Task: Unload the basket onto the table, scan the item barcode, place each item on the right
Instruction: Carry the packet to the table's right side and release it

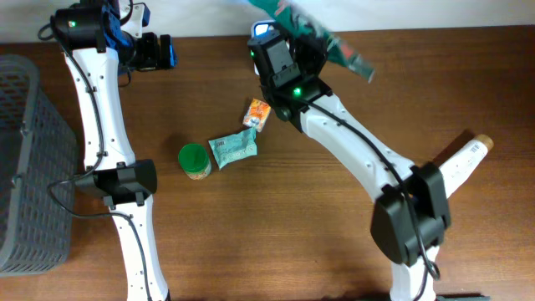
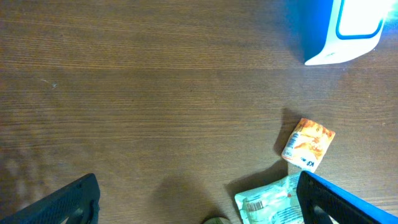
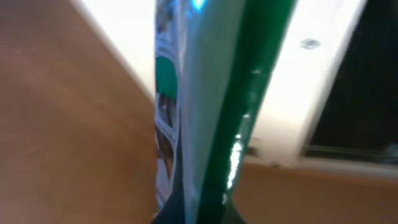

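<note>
- Currently, the right gripper (image 1: 304,40) is clamped shut on the pouch (image 1: 338,50), a flat pack of glossy green film with white and teal print on one face.
- Pouch location: raised off the table (image 2: 124,93), just right of the scanner (image 1: 262,30).
- Pouch axis: in the overhead view, where it is blurred, the long axis runs diagonally and the free end points away from the scanner toward the lower right. In the right wrist view it appears edge-on, rising straight out of the fingers.
- Scanner: smooth blue-and-white plastic shell with rounded corners.
- Left gripper (image 1: 156,52): jaws spread wide and holding nothing, well left of the scanner.
- Table: matte brown wood grain.
- Sachet (image 1: 257,114): small orange rectangle, lying near the scanner on its front side.
- Packet (image 1: 232,148): crinkled teal film with a white label, just beyond the sachet from the scanner.
- Jar (image 1: 195,160): round, with a green lid, beside the packet.
- Basket (image 1: 25,167): grey mesh, far left of the scanner.
- Bottle (image 1: 464,159): white cylinder with a tan cap, well right of the scanner.
</note>
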Robot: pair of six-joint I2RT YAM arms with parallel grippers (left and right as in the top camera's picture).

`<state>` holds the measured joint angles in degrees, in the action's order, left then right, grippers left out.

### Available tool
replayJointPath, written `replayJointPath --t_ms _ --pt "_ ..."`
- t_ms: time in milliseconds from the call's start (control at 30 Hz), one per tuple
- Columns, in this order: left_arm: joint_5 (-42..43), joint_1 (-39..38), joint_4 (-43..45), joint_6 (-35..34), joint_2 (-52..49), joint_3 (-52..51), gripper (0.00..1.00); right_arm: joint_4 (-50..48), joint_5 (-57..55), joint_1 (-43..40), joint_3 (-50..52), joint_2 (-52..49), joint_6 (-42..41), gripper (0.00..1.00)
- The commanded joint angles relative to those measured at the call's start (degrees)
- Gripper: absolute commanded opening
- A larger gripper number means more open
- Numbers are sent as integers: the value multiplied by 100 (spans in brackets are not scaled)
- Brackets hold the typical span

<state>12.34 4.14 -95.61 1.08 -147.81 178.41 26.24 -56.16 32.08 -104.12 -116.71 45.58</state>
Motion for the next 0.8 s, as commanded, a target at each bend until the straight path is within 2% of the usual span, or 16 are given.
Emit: replayJointPath --t_ms 0,100,200,267,400,500,633,767 --pt "-15 4 -7 24 -37 94 99 935 1521 44 -33 935 -2098 4" --pt "-15 4 -7 24 -37 94 99 1803 2911 -151 -33 1572 -3615 4" --pt "-15 4 -7 24 -37 94 99 2629 4636 -772 -33 2083 -4627 4" --pt "-15 4 -7 24 -37 94 99 3119 5637 -1300 -33 2199 -4977 4" --pt "-15 4 -7 24 -37 94 99 4120 7149 -2616 35 2103 -5123 4" --pt "-15 4 -7 24 -37 94 99 4343 7464 -3351 348 1976 -5119 4" --pt "-15 4 -7 24 -37 94 99 4046 7464 -4146 1165 1843 -5119 4" --pt "-15 4 -7 24 -37 94 99 3058 7696 -5003 2385 1790 -5128 4"
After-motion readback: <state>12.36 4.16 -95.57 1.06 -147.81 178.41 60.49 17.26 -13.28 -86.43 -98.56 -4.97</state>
